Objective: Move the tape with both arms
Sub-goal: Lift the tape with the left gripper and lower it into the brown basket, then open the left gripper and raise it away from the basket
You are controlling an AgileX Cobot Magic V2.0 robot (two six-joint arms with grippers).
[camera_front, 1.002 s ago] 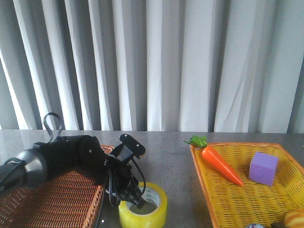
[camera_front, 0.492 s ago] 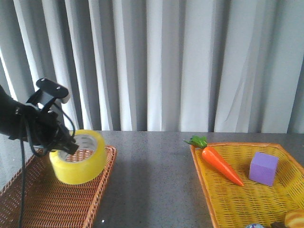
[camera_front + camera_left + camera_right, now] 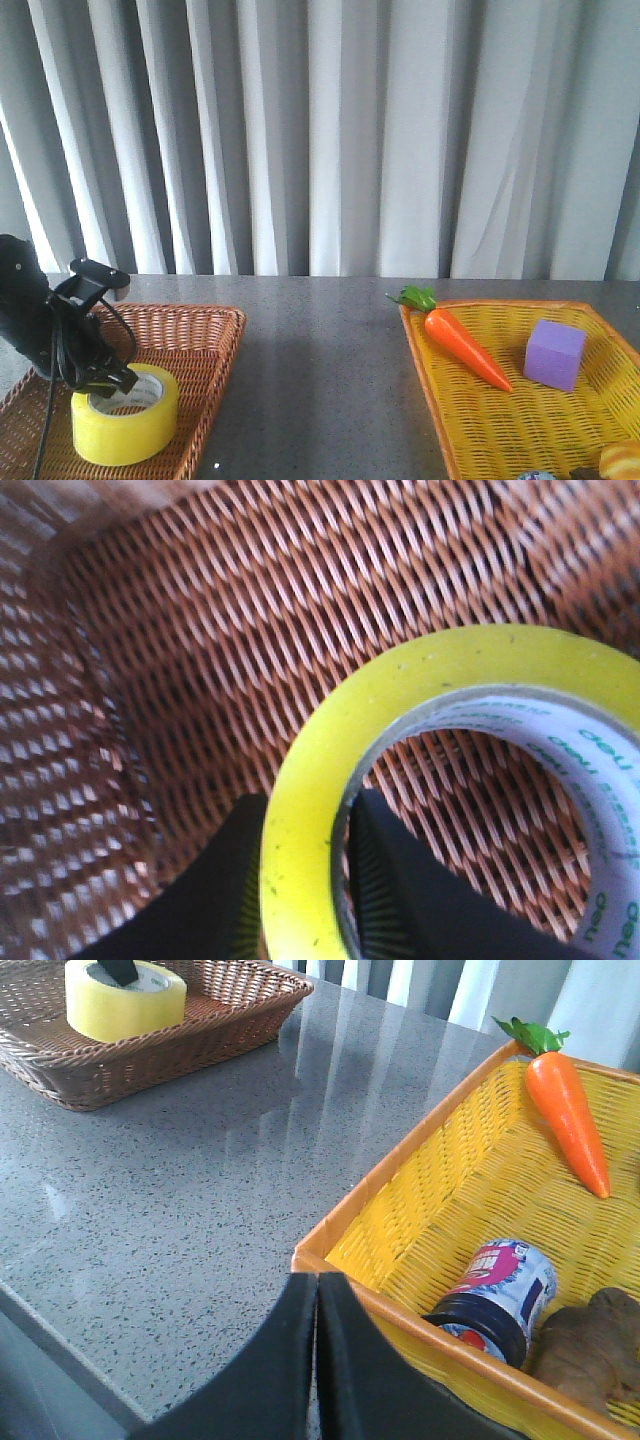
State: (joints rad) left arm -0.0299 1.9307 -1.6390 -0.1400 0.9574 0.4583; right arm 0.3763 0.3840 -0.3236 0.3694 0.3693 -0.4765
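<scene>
The yellow tape roll (image 3: 125,428) lies flat in the brown wicker basket (image 3: 205,345) at the front left. My left gripper (image 3: 113,384) reaches down into it from the black left arm (image 3: 30,320). In the left wrist view the tape (image 3: 420,670) has its wall pinched between my two black fingers (image 3: 225,885), one outside the roll and one inside the core, so the left gripper (image 3: 305,880) is shut on it. My right gripper (image 3: 317,1305) is shut and empty, low at the table's front edge beside the yellow basket; it does not show in the front view. The tape also shows far off in the right wrist view (image 3: 125,1002).
A yellow wicker basket (image 3: 425,375) at the right holds a carrot (image 3: 462,345) and a purple cube (image 3: 554,354). In the right wrist view the same basket (image 3: 420,1175) also holds a printed can (image 3: 495,1295) and a brown lumpy item (image 3: 590,1345). Grey speckled tabletop (image 3: 320,380) lies between the baskets.
My left arm lifted the tape off the table's middle, carried it left over the brown basket, then lowered it onto the basket floor.
</scene>
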